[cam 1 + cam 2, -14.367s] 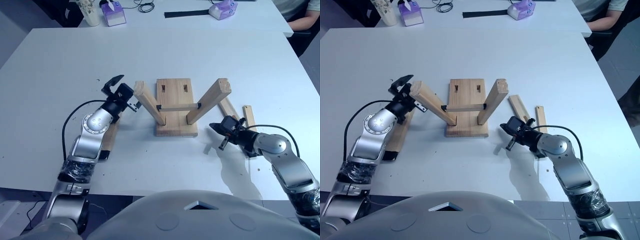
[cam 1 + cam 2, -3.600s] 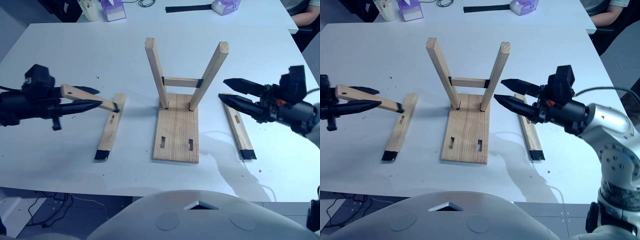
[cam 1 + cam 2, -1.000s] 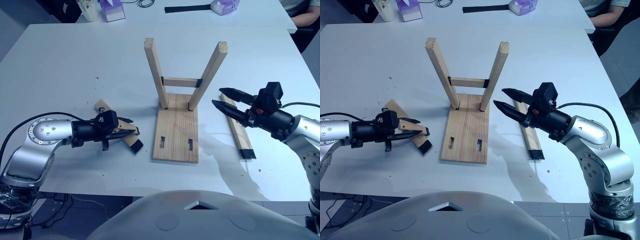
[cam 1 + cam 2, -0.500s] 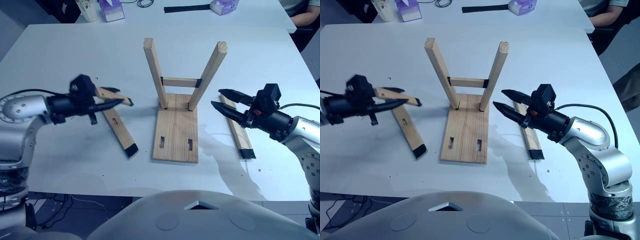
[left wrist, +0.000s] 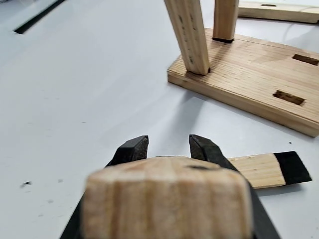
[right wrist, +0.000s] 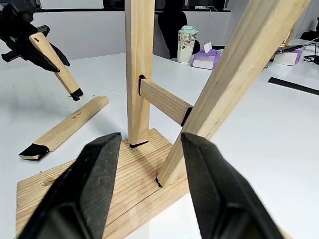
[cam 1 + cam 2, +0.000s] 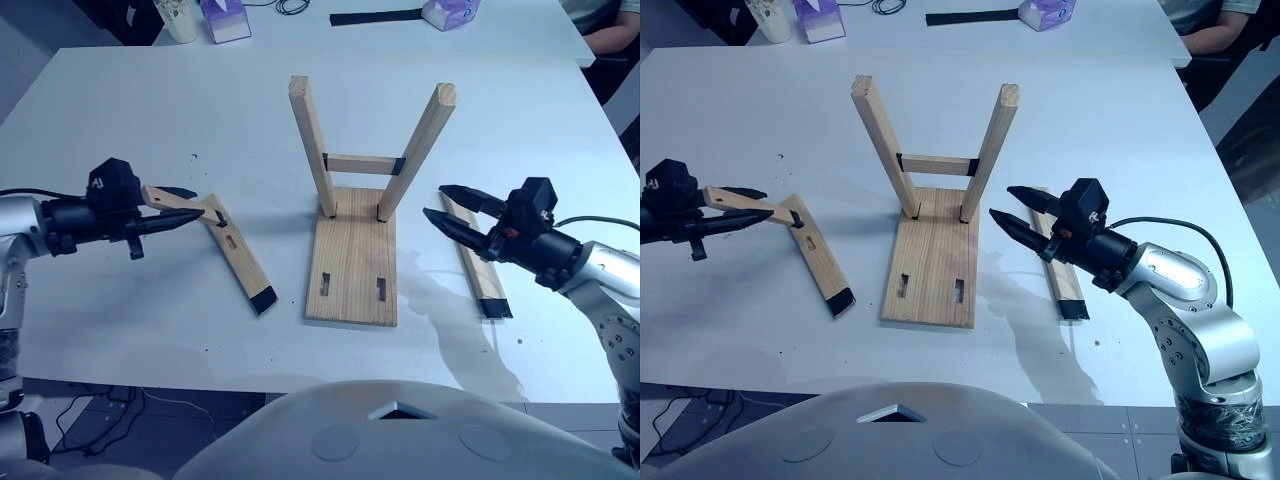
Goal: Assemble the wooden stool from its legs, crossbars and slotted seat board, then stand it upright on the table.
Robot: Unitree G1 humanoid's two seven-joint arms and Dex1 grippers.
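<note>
White table (image 7: 300, 100), far edge: cup (image 7: 181, 20), two tissue boxes (image 7: 227, 20), black strip (image 7: 375, 17); none near the work.

Seat board (image 7: 352, 265): flat at centre. Two legs (image 7: 312, 140) stand in its far slots, joined by a crossbar (image 7: 361, 164). Near slots (image 7: 327, 283) unfilled.

Left gripper (image 7: 195, 203): clamped on a loose crossbar (image 7: 213, 210). Half a second ago it was higher and nearer the board; now it is drawn back left, the bar's tip just over the top of the left loose leg (image 7: 243, 262). Judged: lining up to join bar and leg; second leg pair not yet built.

Right gripper (image 7: 433, 200): fingers apart, holding nothing, higher than earlier, just beside the right upright, above the right loose leg (image 7: 480, 275).

Obstruction: none seen.
</note>
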